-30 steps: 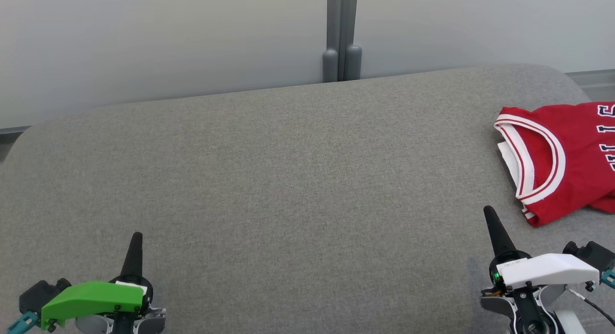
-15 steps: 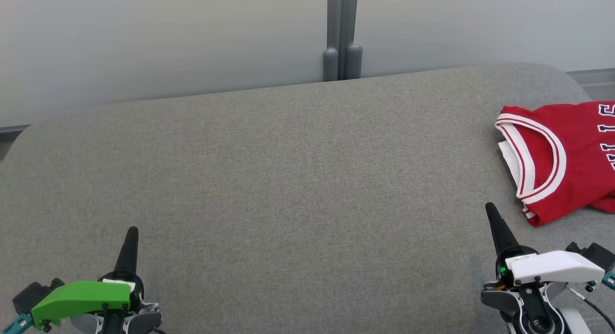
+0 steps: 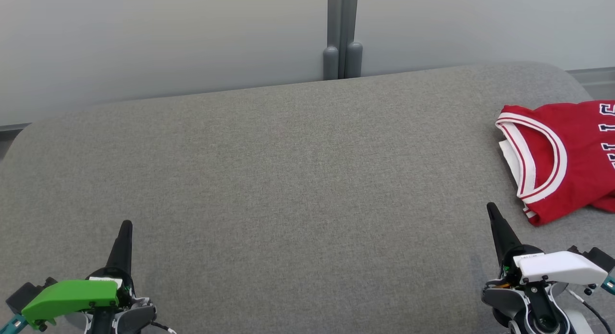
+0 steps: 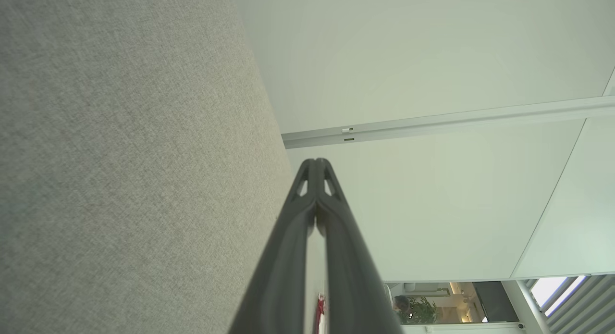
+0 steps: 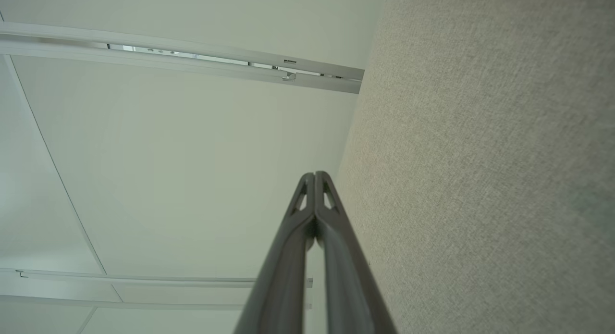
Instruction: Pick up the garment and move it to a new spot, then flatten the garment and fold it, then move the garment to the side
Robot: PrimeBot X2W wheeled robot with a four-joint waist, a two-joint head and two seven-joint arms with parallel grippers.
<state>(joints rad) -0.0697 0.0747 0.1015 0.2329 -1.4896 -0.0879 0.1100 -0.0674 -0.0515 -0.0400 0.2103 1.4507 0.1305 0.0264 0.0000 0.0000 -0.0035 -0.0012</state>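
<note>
- The garment (image 3: pixel 564 161) lies folded at the far right edge of the grey surface (image 3: pixel 288 180).
- The right gripper (image 3: pixel 491 210), nearer, points just beside its lower corner, pinched together and empty.
- The left gripper (image 3: pixel 126 226), likewise closed, sits well apart.

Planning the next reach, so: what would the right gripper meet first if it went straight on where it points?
Probably nothing near: the right gripper, jaws shut, aims past the red jersey over the grey cushion, towards the pale wall. Depth is unclear.

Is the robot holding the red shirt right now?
No, the red shirt lies on the grey cushion, apart from the right gripper and the left gripper, both shut on nothing.
</note>
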